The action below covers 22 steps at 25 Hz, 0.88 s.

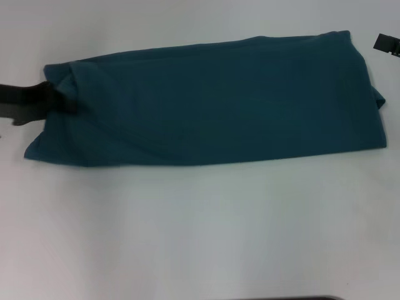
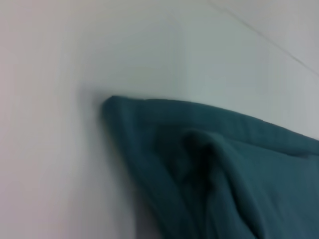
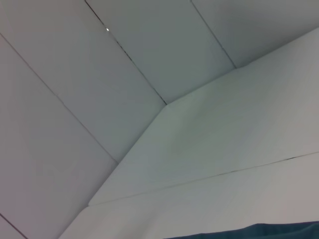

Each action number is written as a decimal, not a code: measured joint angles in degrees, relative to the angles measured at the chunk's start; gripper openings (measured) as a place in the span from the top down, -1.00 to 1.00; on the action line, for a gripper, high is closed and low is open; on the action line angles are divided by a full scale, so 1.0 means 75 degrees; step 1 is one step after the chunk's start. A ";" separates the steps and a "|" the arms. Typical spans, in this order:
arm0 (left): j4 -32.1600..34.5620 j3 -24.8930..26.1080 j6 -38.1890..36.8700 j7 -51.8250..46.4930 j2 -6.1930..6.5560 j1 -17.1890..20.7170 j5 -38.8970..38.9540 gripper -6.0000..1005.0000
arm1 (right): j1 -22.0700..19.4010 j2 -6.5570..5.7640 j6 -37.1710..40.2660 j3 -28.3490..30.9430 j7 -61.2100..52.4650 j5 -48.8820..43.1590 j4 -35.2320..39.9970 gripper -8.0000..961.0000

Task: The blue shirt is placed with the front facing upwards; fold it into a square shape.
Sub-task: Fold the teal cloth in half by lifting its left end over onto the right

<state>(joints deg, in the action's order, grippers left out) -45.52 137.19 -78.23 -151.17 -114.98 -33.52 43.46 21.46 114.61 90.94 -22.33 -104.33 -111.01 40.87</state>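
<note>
Shirt: the blue shirt (image 1: 212, 103) is lying as a long folded band across the white table (image 1: 200, 237), running left to right, its right end farther away than its left.
Look: plain dark teal cloth is facing up; edges are running fairly straight, with creases bunching at the left end.
Left gripper: the left gripper (image 1: 59, 100) is reaching in from the left and touching the shirt's left end; whether it is gripping the cloth, I cannot tell.
Right gripper: only a dark bit of the right gripper (image 1: 387, 44) is showing at the far right, clear of the shirt; its opening cannot be told.
Left wrist view: it is showing a rounded folded corner (image 2: 119, 107) with a raised pucker.
Right wrist view: it is showing mostly pale wall panels, with a sliver of teal at the picture's edge.
</note>
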 joint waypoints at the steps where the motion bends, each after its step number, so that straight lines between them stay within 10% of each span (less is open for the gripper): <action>1: -0.0004 0.0025 -0.0004 -0.0070 0.0037 0.0032 -0.0033 0.84 | -0.0001 0.0000 0.0001 0.0001 0.0000 0.0000 0.0000 -0.27; 22: -0.0247 0.1405 0.0178 -0.0601 0.0664 0.0297 -0.1492 0.84 | -0.0024 -0.0037 -0.0051 0.0001 0.0000 -0.0040 -0.0012 -0.27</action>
<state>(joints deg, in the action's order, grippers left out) -47.38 147.72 -76.89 -155.68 -110.00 -31.29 32.27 21.28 114.33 90.56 -22.33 -104.33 -111.31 40.77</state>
